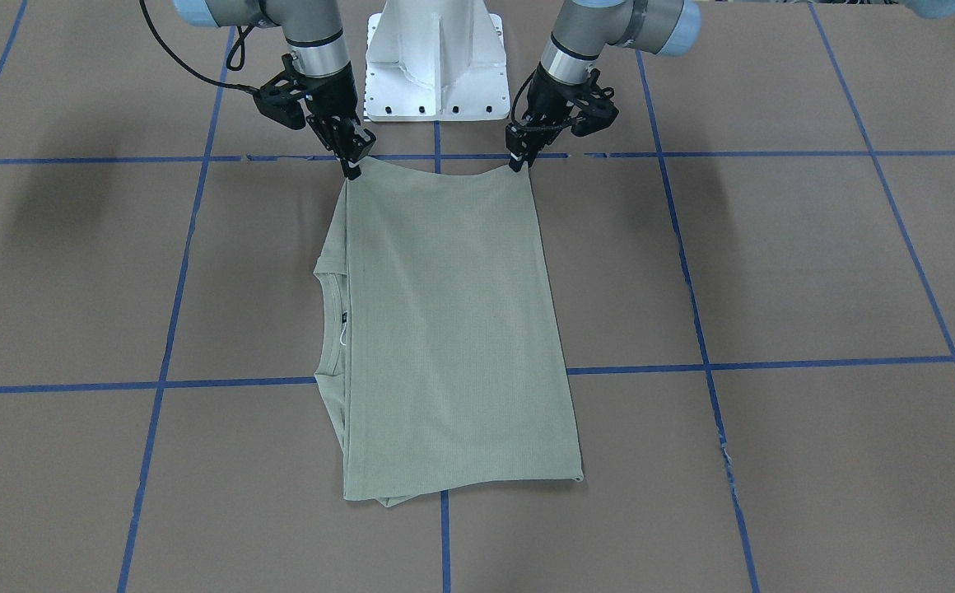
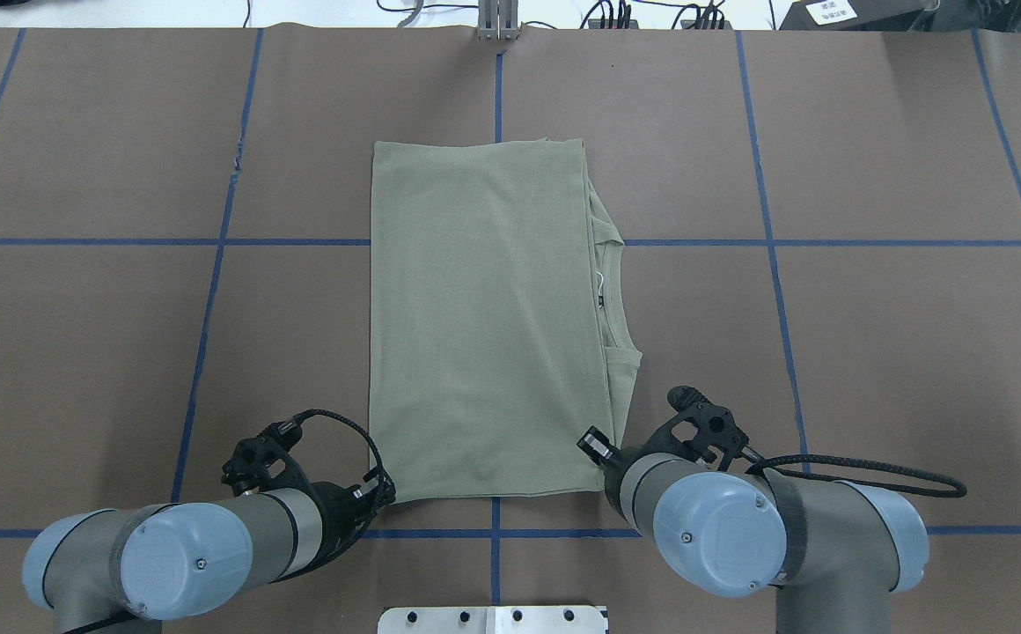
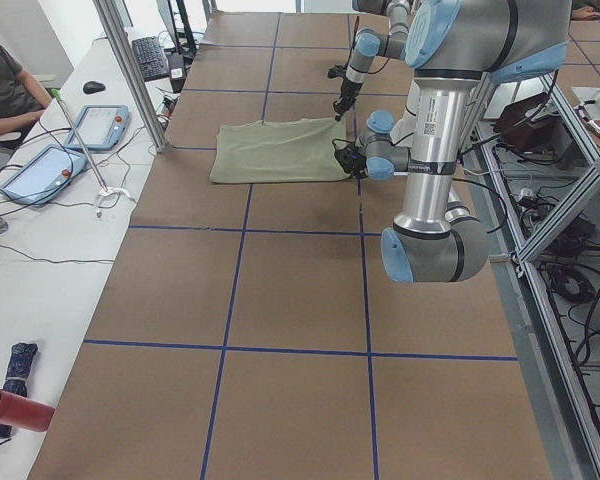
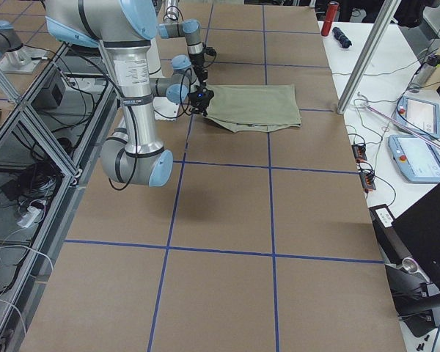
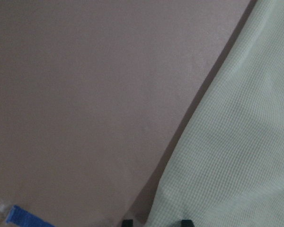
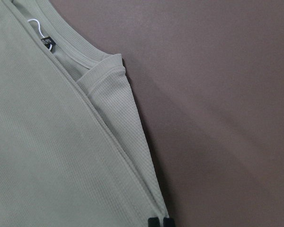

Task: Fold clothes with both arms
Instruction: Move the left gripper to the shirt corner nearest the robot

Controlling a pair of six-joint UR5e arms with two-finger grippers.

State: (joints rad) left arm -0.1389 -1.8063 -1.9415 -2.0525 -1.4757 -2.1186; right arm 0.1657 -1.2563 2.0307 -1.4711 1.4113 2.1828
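Observation:
The sage-green shirt (image 1: 453, 329) lies folded into a tall rectangle at the table's middle, with its collar and black neck label (image 1: 344, 316) showing along one long side. My right gripper (image 1: 351, 165) is shut on the shirt's near corner on the collar side, which is slightly raised. My left gripper (image 1: 517, 163) is closing on the other near corner. From overhead, the left gripper (image 2: 385, 493) and right gripper (image 2: 603, 458) flank the shirt's (image 2: 484, 317) near edge. The right wrist view shows shirt cloth (image 6: 47, 156) and the white string (image 6: 34, 23).
The white pedestal base (image 1: 436, 66) stands just behind the grippers. Blue tape lines (image 1: 774, 362) grid the brown table. Beyond the far edge, a side table holds tablets (image 3: 105, 125) and cables beside a metal pole (image 3: 130, 70), with a seated person (image 3: 5, 85).

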